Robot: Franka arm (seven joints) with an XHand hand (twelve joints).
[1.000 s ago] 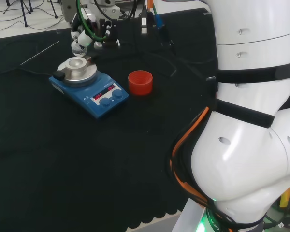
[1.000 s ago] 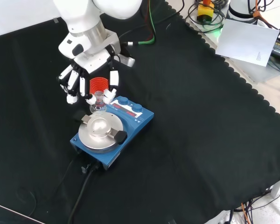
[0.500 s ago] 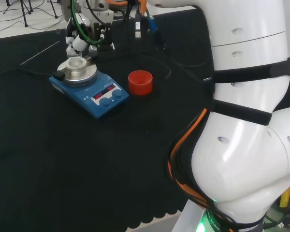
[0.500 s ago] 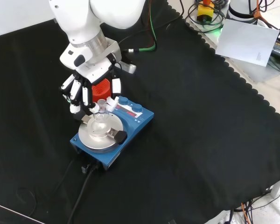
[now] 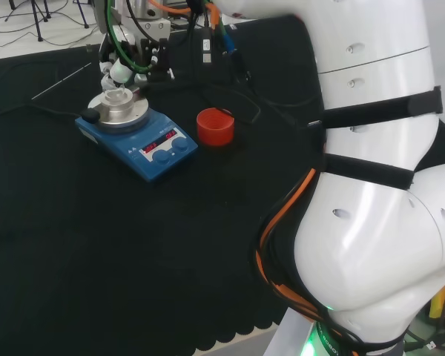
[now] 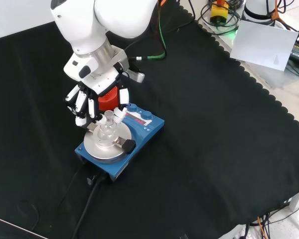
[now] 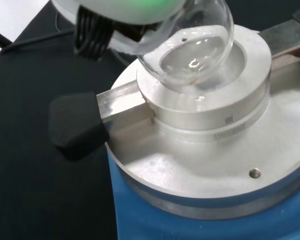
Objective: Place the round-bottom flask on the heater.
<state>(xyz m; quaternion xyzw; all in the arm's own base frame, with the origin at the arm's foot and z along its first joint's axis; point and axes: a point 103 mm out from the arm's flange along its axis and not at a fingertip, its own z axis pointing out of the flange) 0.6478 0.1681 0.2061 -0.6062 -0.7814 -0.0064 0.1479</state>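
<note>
Since a second ago the robot hand point(image 6: 97, 97) has lowered the round-bottom flask point(image 6: 107, 130) toward the heater's metal well. In the front view, the fingers still pinch the neck. The wrist view shows the bulb entering the well; seating and release remain. The red stand point(image 5: 214, 126) sits empty on the desk point(image 6: 214, 129).

Flask point(image 7: 192, 47) neck is getting cut off by the blurred white hand point(image 7: 125, 10) in the wrist view. Red stand point(image 6: 105, 102) is sitting partly hidden behind the fingers point(image 6: 91, 106) in the front view. Heater point(image 7: 205, 165) is running off the wrist picture's edges, and whether the flask bottom is touching its well is unclear.
</note>
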